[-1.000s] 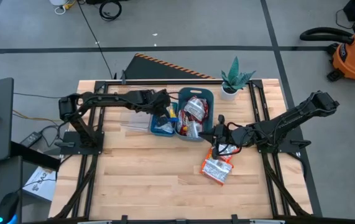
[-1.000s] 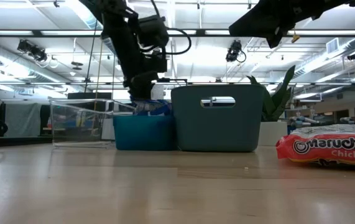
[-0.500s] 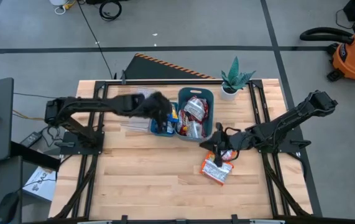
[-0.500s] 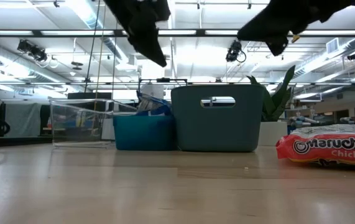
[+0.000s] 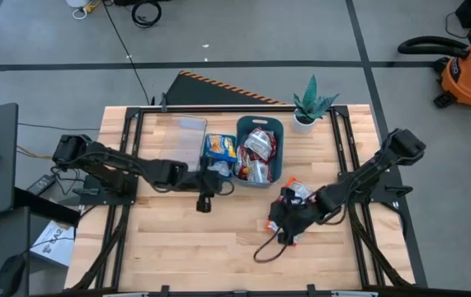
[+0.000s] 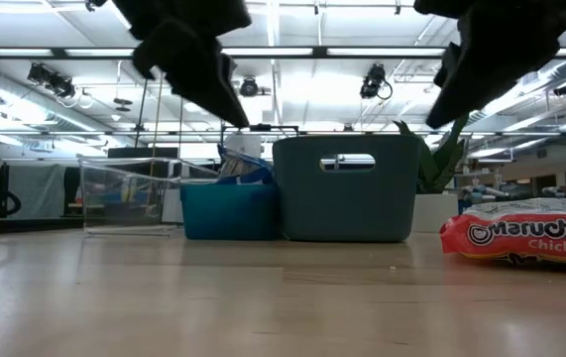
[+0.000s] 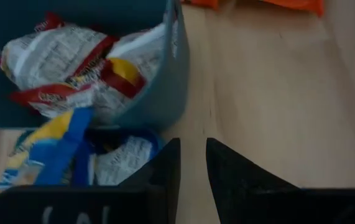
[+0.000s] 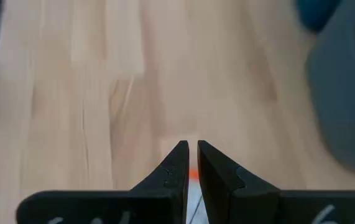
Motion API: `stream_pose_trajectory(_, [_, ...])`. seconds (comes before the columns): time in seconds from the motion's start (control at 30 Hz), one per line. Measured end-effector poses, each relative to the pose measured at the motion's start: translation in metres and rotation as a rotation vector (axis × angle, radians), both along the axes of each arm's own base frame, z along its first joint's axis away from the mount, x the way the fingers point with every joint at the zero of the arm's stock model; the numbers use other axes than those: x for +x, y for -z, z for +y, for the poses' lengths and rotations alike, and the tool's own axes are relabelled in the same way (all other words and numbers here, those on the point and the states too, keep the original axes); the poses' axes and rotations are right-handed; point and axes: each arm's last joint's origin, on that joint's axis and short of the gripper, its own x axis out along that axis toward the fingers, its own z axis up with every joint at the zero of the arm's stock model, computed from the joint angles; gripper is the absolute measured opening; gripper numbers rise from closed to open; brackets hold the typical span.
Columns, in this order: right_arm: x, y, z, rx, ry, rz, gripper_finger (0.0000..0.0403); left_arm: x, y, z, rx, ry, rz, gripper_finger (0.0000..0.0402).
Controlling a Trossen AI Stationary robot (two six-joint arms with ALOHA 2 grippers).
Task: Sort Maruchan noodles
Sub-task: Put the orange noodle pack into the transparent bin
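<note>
Yellow-and-blue noodle packets [image 5: 219, 147] lie in the small blue bin [image 5: 215, 172]. Red-and-white packets [image 5: 259, 145] fill the bigger grey-blue bin [image 5: 278, 162] beside it. Orange-red packets [image 5: 298, 191] lie flat on the table near the bins; the low view shows one marked Maruchan Chicken [image 6: 520, 233]. My left gripper [image 7: 193, 155] hangs above bare wood at the near side of the blue bin [image 5: 209, 188], fingers narrowly open and empty. My right gripper [image 8: 192, 152] hovers over the orange-red packets [image 5: 284, 216], shut and empty, and partly hides them.
A clear plastic container [image 5: 181, 139] stands left of the blue bin. A small potted plant [image 5: 309, 109] sits by the far right corner. A dark cable loop [image 5: 265, 247] hangs from the right gripper. Bare wood [image 5: 177, 239] spreads across the near half.
My left gripper rose out of the blue bin and drew back toward the near edge, over bare wood. My right gripper moved toward the near edge, from beside the grey-blue bin to above the orange-red packets. The packets on the table stayed put.
</note>
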Motion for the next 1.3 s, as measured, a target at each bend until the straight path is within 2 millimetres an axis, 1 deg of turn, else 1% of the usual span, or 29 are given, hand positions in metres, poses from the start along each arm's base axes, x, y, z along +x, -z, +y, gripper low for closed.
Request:
stream_pose_trajectory(0.1, [0.014, -0.002, 0.011, -0.048, -0.081, 0.104, 0.0039, -0.013, 0.007, -0.002, -0.001, -0.004, -0.017, 0.0084])
stream_pose_trajectory(0.2, [0.029, -0.003, 0.020, -0.104, -0.156, 0.199, 0.0048, -0.022, 0.006, -0.001, -0.030, -0.027, -0.070, 0.0084])
stream_pose_trajectory(0.27, [0.040, -0.003, 0.026, -0.137, -0.191, 0.243, 0.0062, -0.030, 0.005, -0.001, -0.053, -0.046, -0.066, 0.0084])
stream_pose_trajectory(0.4, [0.061, 0.003, 0.034, -0.179, -0.241, 0.331, 0.0105, -0.043, -0.004, -0.005, -0.092, -0.060, -0.101, 0.0084])
stream_pose_trajectory(0.5, [0.072, 0.010, 0.035, -0.175, -0.266, 0.427, 0.0139, -0.053, -0.013, -0.010, -0.103, -0.073, -0.124, 0.0084])
stream_pose_trajectory(0.57, [0.078, 0.015, 0.033, -0.160, -0.279, 0.490, 0.0155, -0.057, -0.020, -0.012, -0.120, -0.088, -0.160, 0.0084])
stream_pose_trajectory(0.63, [0.082, 0.020, 0.030, -0.151, -0.282, 0.543, 0.0164, -0.063, -0.023, -0.014, -0.133, -0.093, -0.159, 0.0084])
stream_pose_trajectory(0.73, [0.085, 0.030, 0.025, -0.165, -0.266, 0.602, 0.0165, -0.066, -0.027, -0.016, -0.156, -0.097, -0.177, 0.0084])
stream_pose_trajectory(0.83, [0.087, 0.039, 0.021, -0.171, -0.269, 0.639, 0.0158, -0.067, -0.027, -0.019, -0.169, -0.096, -0.176, 0.0084])
stream_pose_trajectory(0.93, [0.088, 0.047, 0.019, -0.164, -0.271, 0.678, 0.0139, -0.069, -0.025, -0.021, -0.161, -0.088, -0.153, 0.0084])
stream_pose_trajectory(1.07, [0.089, 0.050, 0.019, -0.138, -0.284, 0.686, 0.0091, -0.070, -0.024, -0.021, -0.157, -0.090, -0.145, 0.0084])
stream_pose_trajectory(1.23, [0.089, 0.052, 0.019, -0.123, -0.302, 0.703, 0.0014, -0.069, -0.024, -0.021, -0.158, -0.091, -0.149, 0.0084])
stream_pose_trajectory(1.3, [0.088, 0.052, 0.019, -0.128, -0.307, 0.702, 0.0009, -0.069, -0.025, -0.021, -0.159, -0.090, -0.151, 0.0084])
